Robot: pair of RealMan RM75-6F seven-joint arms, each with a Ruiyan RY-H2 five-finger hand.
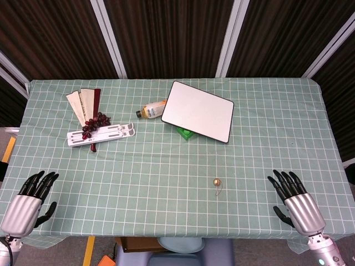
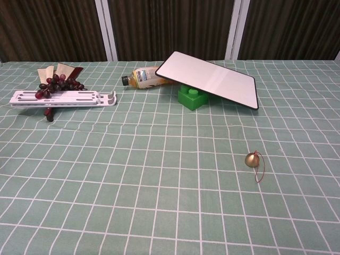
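My left hand [image 1: 28,202] hovers at the table's near left corner, fingers spread and holding nothing. Over the near right edge my right hand [image 1: 297,202] is likewise empty with fingers apart. Neither hand shows in the chest view. A small gold bell [image 1: 216,183] [image 2: 252,159] with a red cord lies on the green checked cloth [image 1: 166,177], nearest to the right hand. Far from both hands, a white board [image 1: 198,111] [image 2: 210,78] leans tilted on a green brick [image 1: 186,133] [image 2: 193,98]. A small bottle [image 1: 151,109] [image 2: 141,77] lies on its side beside the board.
At the far left, a white slotted stand [image 1: 102,134] [image 2: 64,98] lies flat with dark grapes [image 1: 94,124] [image 2: 56,85] and a folding fan [image 1: 84,103] by it. Dark panels close off the back.
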